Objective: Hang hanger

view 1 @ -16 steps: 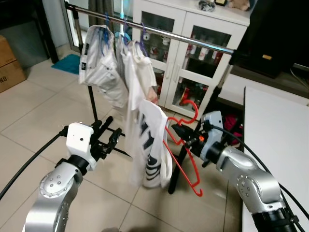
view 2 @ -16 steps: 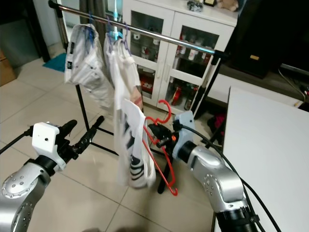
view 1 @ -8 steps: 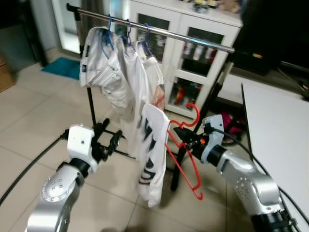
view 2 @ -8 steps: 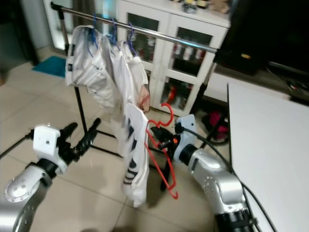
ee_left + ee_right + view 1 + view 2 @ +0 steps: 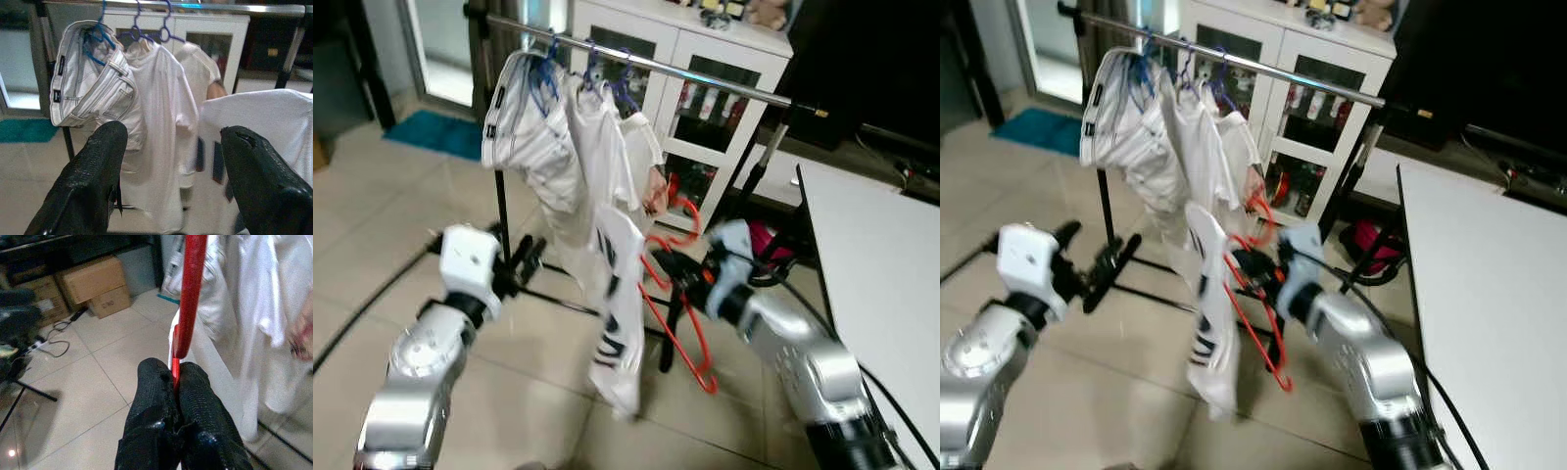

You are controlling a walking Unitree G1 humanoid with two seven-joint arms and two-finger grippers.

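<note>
My right gripper is shut on a red hanger, gripping its plastic bar between the fingertips. A white T-shirt with black print hangs from that hanger. The hanger's hook is well below the metal rail of the clothes rack, close to the clothes on it. White trousers and white shirts hang from the rail on blue and purple hangers. My left gripper is open to the left of the rack's post, with nothing between its fingers.
A white cabinet with glass doors stands behind the rack. A white table runs along the right. The rack's black foot lies on the tiled floor. A teal mat lies at the far left; cardboard boxes stand further off.
The camera has shifted. My right gripper has carried the red hanger closer to the hung clothes, and the T-shirt on it swings. The left gripper sits at about the same height.
</note>
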